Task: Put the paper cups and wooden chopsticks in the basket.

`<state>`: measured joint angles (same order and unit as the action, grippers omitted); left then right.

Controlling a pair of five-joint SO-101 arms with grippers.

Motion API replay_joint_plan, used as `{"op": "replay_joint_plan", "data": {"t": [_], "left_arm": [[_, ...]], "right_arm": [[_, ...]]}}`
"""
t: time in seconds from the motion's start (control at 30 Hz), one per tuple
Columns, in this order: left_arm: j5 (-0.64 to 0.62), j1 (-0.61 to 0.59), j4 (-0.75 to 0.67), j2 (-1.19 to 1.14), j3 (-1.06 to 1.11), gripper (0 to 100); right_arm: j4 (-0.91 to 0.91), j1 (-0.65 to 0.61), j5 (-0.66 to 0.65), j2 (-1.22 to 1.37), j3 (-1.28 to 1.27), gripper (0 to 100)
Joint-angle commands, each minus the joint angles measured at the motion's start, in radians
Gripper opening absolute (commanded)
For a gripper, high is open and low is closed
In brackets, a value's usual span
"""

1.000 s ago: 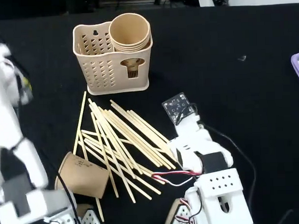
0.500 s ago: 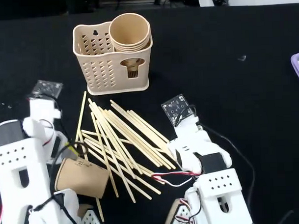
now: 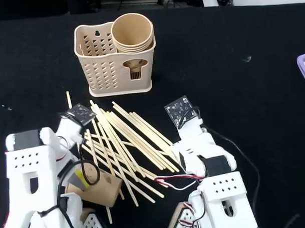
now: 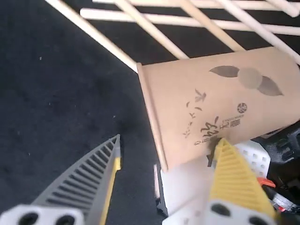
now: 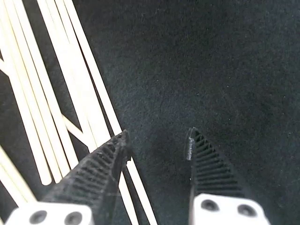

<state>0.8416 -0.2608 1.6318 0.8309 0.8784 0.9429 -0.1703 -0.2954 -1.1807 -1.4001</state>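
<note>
Left gripper [image 4: 168, 139] fingers are apart, straddling the tipped cup [image 4: 215, 98] rim. Right gripper [image 5: 157, 136] is spread too, by the chopsticks [image 5: 56, 93]. Cup pickup, I reckon; next up is a gentle squeeze.

The basket [image 3: 103, 70] is beige with hole patterns, the paper cup [image 4: 220, 108] brown with grey leaves, chopsticks [image 3: 143, 139] pale, table [image 3: 230, 51] black.

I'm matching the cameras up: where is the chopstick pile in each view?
High view: chopsticks fanned mid-table, in front of the basket.
Left wrist view: chopsticks beyond the lying paper cup.
Right wrist view: chopsticks alongside the right end effector.
Shared landmark: the black table.
</note>
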Motion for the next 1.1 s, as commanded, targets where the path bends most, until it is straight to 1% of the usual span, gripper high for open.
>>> {"op": "replay_joint_plan", "data": {"t": [0.0,0.17,0.23,0.3,0.4,0.53,0.73,0.87,0.97,1.07], "left_arm": [[-0.040,0.094,0.003,0.017,-0.008,31],[-0.103,0.249,0.005,0.017,-0.007,31],[-0.107,0.302,0.003,0.017,-0.008,31],[-0.106,0.346,-0.003,0.017,-0.008,26],[-0.107,0.403,-0.003,0.017,-0.021,13],[-0.107,0.410,0.008,0.017,-0.071,13],[-0.107,0.410,0.130,0.018,-0.266,12],[-0.133,0.412,0.127,0.018,-0.357,2],[-0.172,0.417,0.127,0.017,-0.406,3],[-0.172,0.410,0.126,0.008,-0.417,4]], "right_arm": [[-0.021,0.003,0.000,-0.012,0.010,19.8],[-0.021,0.005,0.000,-0.012,0.010,19.8],[-0.021,0.005,0.000,-0.012,0.008,19.8],[-0.021,0.005,0.000,-0.012,0.008,19.8],[-0.021,0.005,0.000,-0.012,0.007,19.8],[-0.021,0.005,0.000,-0.012,0.007,19.8],[-0.021,0.005,0.000,-0.012,0.007,19.8],[-0.021,0.005,0.000,-0.012,0.007,19.8],[-0.021,0.005,0.000,-0.012,0.007,19.8],[-0.021,0.005,0.000,-0.012,0.007,19.8]]}}
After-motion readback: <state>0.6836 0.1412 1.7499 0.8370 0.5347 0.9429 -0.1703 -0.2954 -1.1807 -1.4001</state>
